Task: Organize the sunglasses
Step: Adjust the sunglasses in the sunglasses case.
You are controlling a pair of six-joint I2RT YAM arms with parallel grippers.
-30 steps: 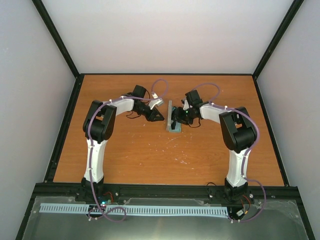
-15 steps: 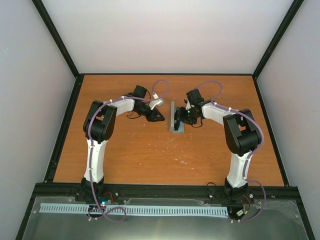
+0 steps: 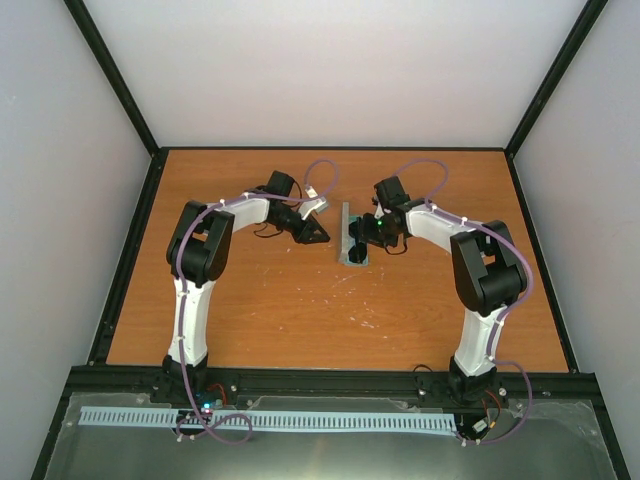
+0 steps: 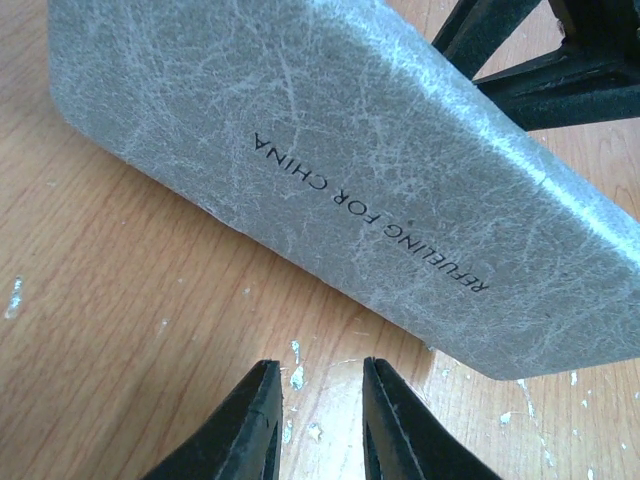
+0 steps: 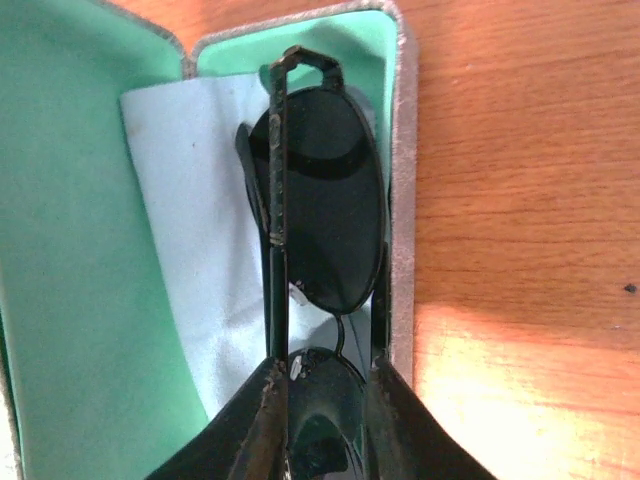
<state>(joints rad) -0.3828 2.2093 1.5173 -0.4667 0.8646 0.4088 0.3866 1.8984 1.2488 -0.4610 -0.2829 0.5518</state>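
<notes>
The grey case [image 3: 349, 243] stands open in the middle of the table, and its teal inside [image 5: 60, 250] shows in the right wrist view. The sunglasses [image 5: 335, 210] are folded, with dark lenses and a thin black frame. They lie in the case on the light blue cloth [image 5: 190, 200], along the case's grey rim [image 5: 403, 200]. My right gripper [image 5: 325, 400] is closing at the sunglasses, also seen from above [image 3: 360, 238]. My left gripper [image 4: 320, 400] is open and empty, just short of the case's grey outer shell [image 4: 330, 170], left of the case [image 3: 318, 236].
The wooden table [image 3: 300, 310] is walled by a black frame and white panels. Black parts of the right arm [image 4: 560, 60] show beyond the case in the left wrist view. Small white paint flecks [image 4: 297, 377] mark the wood.
The right arm's elbow has swung a little to the right while its gripper stays at the case with the sunglasses. The left arm has not moved.
</notes>
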